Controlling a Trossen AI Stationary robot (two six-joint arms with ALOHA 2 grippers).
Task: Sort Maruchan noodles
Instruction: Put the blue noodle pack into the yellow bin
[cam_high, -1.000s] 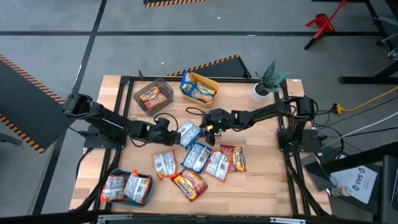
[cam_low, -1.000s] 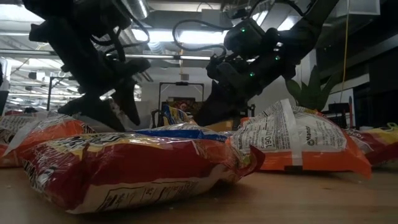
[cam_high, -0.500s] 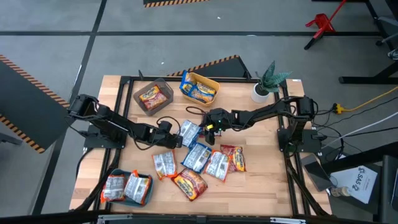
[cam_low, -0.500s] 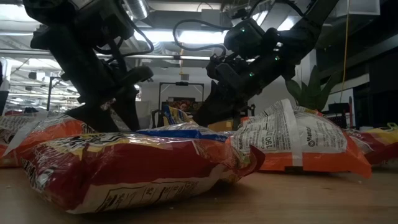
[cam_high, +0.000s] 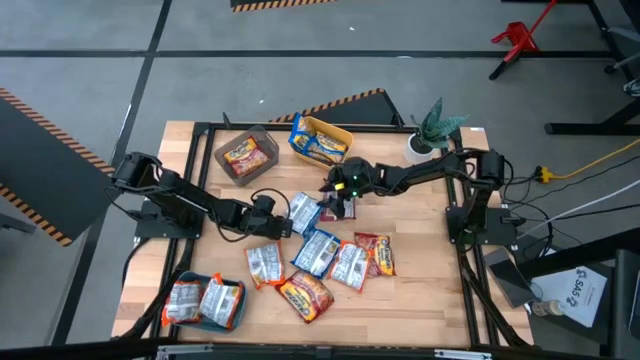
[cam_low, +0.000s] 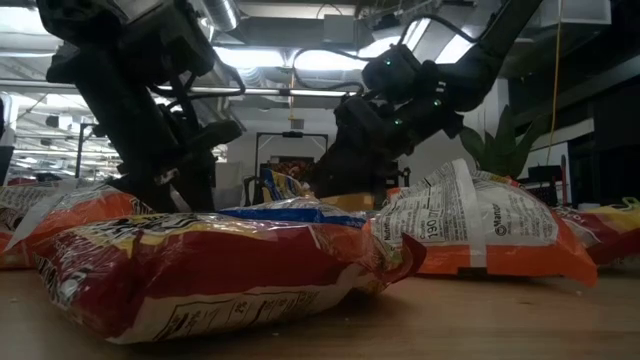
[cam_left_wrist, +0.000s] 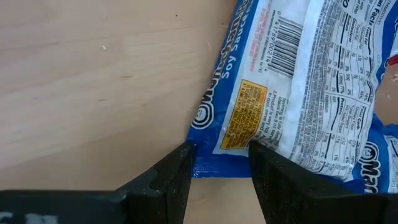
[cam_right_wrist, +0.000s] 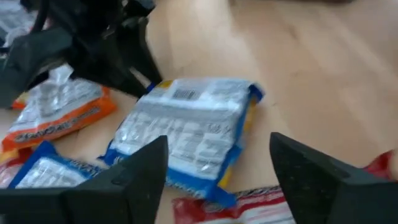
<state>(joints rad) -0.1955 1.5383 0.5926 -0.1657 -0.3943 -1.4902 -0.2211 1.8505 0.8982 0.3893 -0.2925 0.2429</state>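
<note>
A blue-yellow noodle packet (cam_high: 304, 212) lies flat on the table, white back side up, as the left wrist view shows (cam_left_wrist: 298, 81). My left gripper (cam_high: 283, 222) is low at its left end, open. Its fingers stand on either side of the packet's blue sealed corner (cam_left_wrist: 219, 163); whether they touch it I cannot tell. My right gripper (cam_high: 339, 204) hovers open just right of the same packet (cam_right_wrist: 186, 130) and touches nothing. Several more packets (cam_high: 318, 252) lie loose nearer the table's near edge.
At the far edge, a grey bin (cam_high: 246, 153) holds a red packet and a yellow bin (cam_high: 322, 140) holds blue-yellow ones. A teal bin (cam_high: 205, 300) at the near left holds silver-white packets. A potted plant (cam_high: 428, 138) stands far right. Bare wood lies between the arms and the far bins.
My left gripper has sunk down to the blue-yellow packet's left end. My right gripper has drawn back from that packet toward the far edge, rising a little. The packet has stayed where it was.
</note>
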